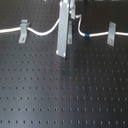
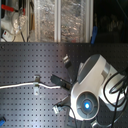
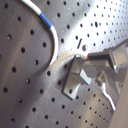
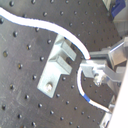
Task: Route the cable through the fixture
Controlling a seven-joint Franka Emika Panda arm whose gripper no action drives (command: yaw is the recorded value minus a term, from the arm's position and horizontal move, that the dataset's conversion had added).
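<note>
Gripper point(image 4: 89, 65) was pinched shut on the cable point(image 4: 35, 26), holding it just beside the metal bracket point(image 4: 54, 70) on the board point(image 4: 20, 95), probably so the slack could be fed into its slot.

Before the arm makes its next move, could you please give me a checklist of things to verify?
1. Gripper shut on the cable: ok.
2. Cable seated in the fixture slot: cannot tell; it runs close past the prongs.
3. Blue band outside the gripper: ok.
4. Cable passes outer clip at the first exterior view's left and outer clip at the first exterior view's right: ok.
</note>
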